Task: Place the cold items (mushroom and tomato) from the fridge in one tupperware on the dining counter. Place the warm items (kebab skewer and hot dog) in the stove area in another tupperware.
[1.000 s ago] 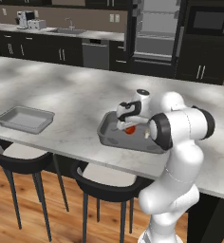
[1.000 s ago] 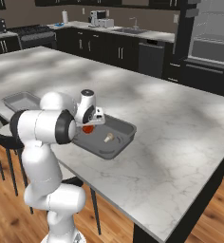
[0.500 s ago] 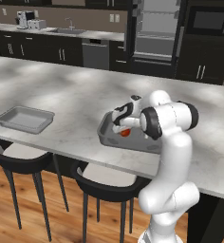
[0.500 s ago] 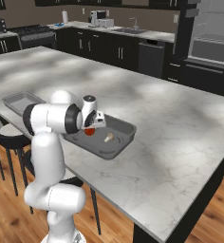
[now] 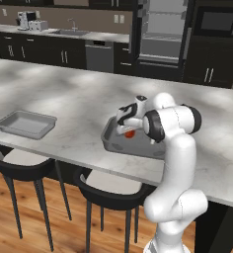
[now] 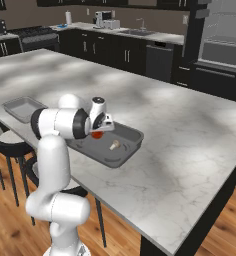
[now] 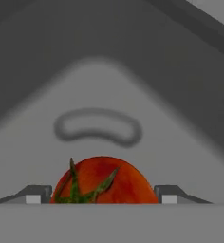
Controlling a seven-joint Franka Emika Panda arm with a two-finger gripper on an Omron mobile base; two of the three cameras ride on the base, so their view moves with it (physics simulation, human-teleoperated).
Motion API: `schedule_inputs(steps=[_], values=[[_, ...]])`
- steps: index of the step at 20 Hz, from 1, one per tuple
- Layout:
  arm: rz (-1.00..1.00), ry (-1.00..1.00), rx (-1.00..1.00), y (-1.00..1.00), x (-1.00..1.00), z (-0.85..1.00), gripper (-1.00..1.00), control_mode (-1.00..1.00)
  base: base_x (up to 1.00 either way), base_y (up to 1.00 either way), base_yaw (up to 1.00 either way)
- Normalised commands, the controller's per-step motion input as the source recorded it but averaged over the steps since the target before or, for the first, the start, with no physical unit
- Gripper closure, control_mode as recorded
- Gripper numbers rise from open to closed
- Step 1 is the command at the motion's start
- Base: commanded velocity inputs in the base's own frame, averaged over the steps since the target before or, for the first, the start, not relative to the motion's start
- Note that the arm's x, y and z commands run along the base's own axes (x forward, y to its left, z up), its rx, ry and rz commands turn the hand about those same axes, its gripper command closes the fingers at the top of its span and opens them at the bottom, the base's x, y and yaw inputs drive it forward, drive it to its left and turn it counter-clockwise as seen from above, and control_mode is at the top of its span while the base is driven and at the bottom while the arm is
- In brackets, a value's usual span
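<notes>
Lower slowly until the tomato rests on the floor of the near container, then spread the fingers fully before lifting straight up, so nothing rolls or drags along. Held for now between the fingertips of the gripper, closed on its sides, low inside the container and seemingly just above its floor. Aim for the bare floor and keep off the walls. Well apart to the left on the counter, a second, empty container. Smallest, the mushroom, already inside, near the drop spot; avoid knocking it.
</notes>
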Motion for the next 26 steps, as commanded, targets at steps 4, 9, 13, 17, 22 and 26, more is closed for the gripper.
schedule_inputs(steps=[4, 9, 13, 17, 22, 26], values=[[-0.03, 0.0, -0.06, -0.1, -0.02, 0.38, -1.0, -1.0, 0.0, 0.0, 0.0], [-0.06, 0.0, -0.06, 0.0, -0.02, 0.64, -1.0, -1.0, 0.0, 0.0, 0.0], [-0.02, -0.04, -0.01, -0.55, -0.68, 0.95, -1.0, -1.0, 0.0, 0.0, 0.0], [0.0, -0.12, 0.0, -0.98, -1.0, 0.97, -1.0, -1.0, 0.0, 0.0, 0.0], [0.0, -0.19, -0.02, -0.86, -1.0, 0.87, -1.0, -1.0, 0.0, 0.0, 0.0], [0.01, -0.1, -0.2, -0.3, -1.0, 0.43, -1.0, -1.0, 0.0, 0.0, 0.0]])
